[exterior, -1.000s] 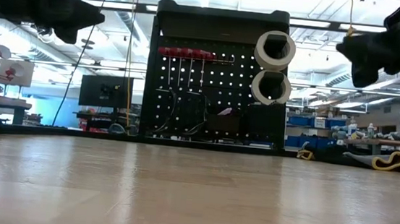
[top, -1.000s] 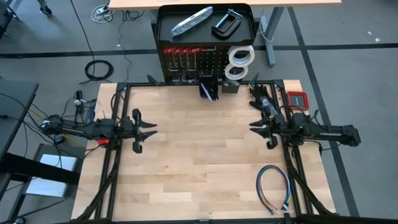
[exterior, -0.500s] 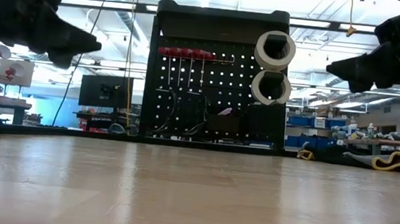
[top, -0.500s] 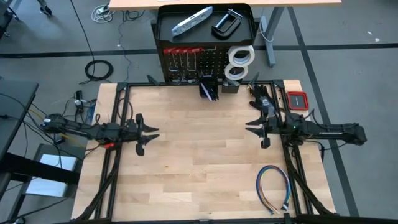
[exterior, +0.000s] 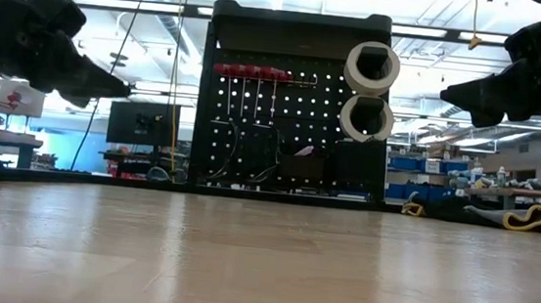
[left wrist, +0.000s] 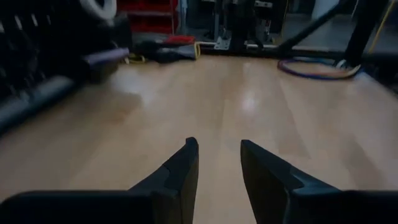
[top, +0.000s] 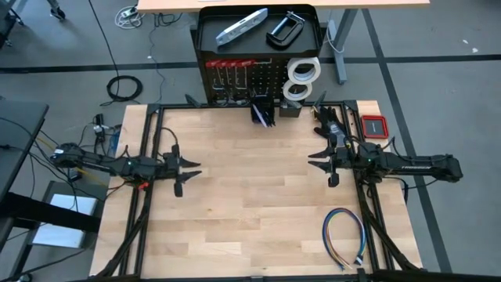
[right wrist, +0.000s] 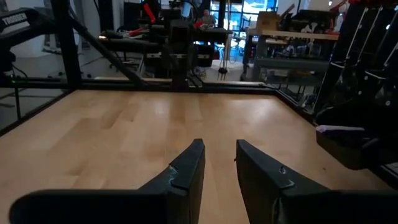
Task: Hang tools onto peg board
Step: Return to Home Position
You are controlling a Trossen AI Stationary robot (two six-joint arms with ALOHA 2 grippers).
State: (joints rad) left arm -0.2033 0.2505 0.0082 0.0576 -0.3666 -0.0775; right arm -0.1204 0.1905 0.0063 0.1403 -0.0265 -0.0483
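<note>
Peg board (top: 258, 78) stands upright at the far edge of the counter (top: 250, 211), unchanged from a second ago. What has moved is the arms. The left pincer (top: 192, 168) has sunk lower over the counter's left side and drawn a little nearer its front edge. The right pincer (top: 315, 160) has edged slightly inward on the right side. Both hang above the wood, fingers a narrow gap apart and gripping nothing. The board's tray-like top holds the silver bar-shaped tool (top: 241, 26) and, beside it, the black C-clamp (top: 285, 28). On the board's face the red-handled hand tools (top: 227, 64) hang in a row at the left, and two white tape rolls (top: 301, 70) hang one above the other at the right. At its foot, one small bin (top: 264, 114) holds dark pens. A small flat red case (top: 374, 125) lies at the counter's far right corner, and a multicoloured wire loop (top: 344, 235) lies near the front right, well apart from both pincers.
</note>
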